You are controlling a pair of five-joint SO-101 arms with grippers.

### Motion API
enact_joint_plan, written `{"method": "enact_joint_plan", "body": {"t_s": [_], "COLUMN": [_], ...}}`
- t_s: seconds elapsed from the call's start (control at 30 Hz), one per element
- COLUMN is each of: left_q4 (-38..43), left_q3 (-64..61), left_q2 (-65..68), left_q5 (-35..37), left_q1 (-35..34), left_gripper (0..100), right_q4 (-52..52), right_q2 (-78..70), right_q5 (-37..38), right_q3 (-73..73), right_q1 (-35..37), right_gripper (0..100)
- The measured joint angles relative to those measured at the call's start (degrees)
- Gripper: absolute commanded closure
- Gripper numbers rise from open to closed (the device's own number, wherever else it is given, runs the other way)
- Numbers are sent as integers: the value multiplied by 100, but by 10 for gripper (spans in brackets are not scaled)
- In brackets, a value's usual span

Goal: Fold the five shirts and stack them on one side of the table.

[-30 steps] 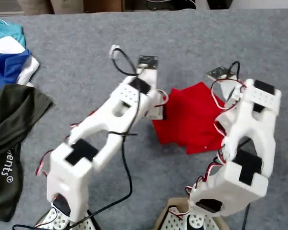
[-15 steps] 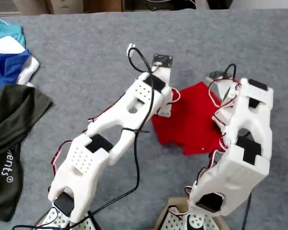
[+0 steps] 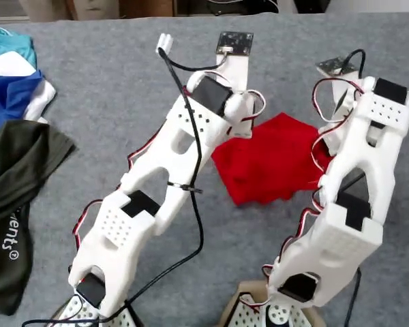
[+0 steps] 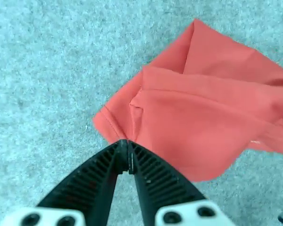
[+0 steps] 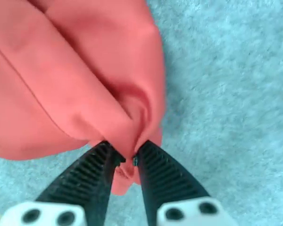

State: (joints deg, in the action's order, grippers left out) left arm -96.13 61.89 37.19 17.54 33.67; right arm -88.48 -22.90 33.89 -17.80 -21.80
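Right of centre on the grey felt surface (image 3: 109,75), the left tool (image 4: 126,155) is clamped on just the thin hem of the crumpled red fabric shirt (image 3: 273,163), so the hem may slip out under pull. The right tool (image 5: 126,159) grips a bunched wad, which could drag extra layers askew.

White lettering (image 3: 10,236) runs sideways along the dark shirt (image 3: 17,170) at the near left — only part of it shows.
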Motion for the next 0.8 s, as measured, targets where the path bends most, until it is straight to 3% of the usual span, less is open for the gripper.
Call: {"method": "enact_joint_plan", "body": {"t_s": [0.23,0.57,0.8], "left_q4": [-70,-255,-404], "left_q3": [-229,-677,-703], "left_q2": [9,9,9], "left_q5": [0,-62,-255], "left_q1": [0,0,-35], "left_gripper": [981,981,981], "right_q4": [220,-870,-343], "right_q2": [-422,193,993], "right_q5": [0,-35,-580], "right_q3": [-9,149,1785], "right_q1": [0,9,35], "right_gripper": [764,756,758]}}
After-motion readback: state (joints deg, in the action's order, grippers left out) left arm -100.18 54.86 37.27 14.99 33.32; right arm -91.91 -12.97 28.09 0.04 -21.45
